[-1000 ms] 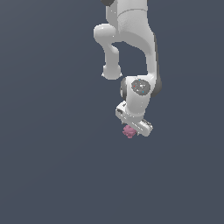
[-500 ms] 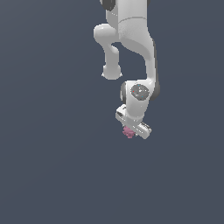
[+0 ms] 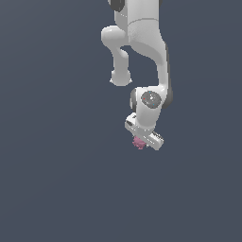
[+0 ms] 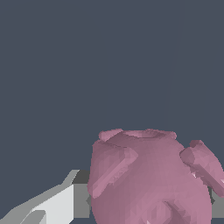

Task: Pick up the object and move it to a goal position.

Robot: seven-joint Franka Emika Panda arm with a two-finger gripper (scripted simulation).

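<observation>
In the exterior view the claw [image 3: 140, 142] hides only the upper part of the object [image 3: 138, 142], and its fingertips are too small to tell apart. The wrist view's edge cuts off the object's [image 4: 148, 179] lower part and one finger [image 4: 48, 208]; the other finger is almost wholly hidden behind it.
</observation>
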